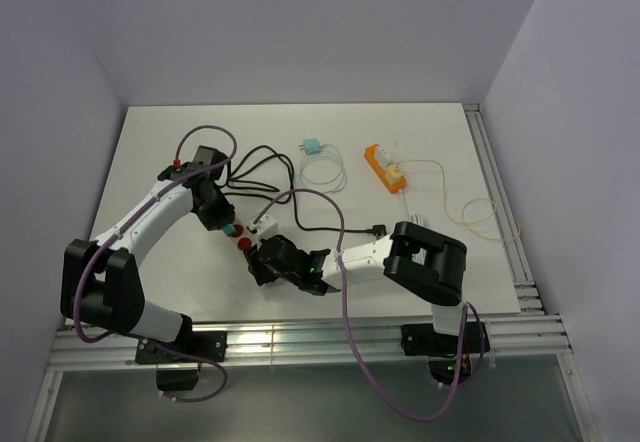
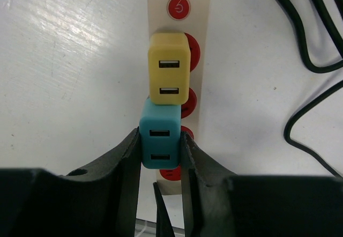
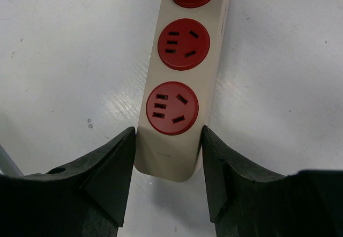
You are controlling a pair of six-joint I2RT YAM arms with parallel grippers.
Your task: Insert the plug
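Observation:
A cream power strip (image 1: pixel 256 230) with red sockets lies left of the table's middle. My left gripper (image 2: pixel 159 138) is shut on a teal plug (image 2: pixel 159 125), which shows over the strip's left edge. Whether its prongs are in a socket is hidden. A yellow plug (image 2: pixel 169 75) sits on the strip just beyond, touching the teal one. My right gripper (image 3: pixel 169 140) is shut on the strip's near end (image 3: pixel 167 159), one finger against each long side. Three bare red sockets (image 3: pixel 172 108) show ahead of it.
A black cable (image 1: pixel 262 166) loops behind the strip and shows at the right of the left wrist view as the same cable (image 2: pixel 313 54). Farther back lie a teal plug with a white cord (image 1: pixel 313 149), an orange power strip (image 1: pixel 384 167) and a thin yellow cord (image 1: pixel 470 208).

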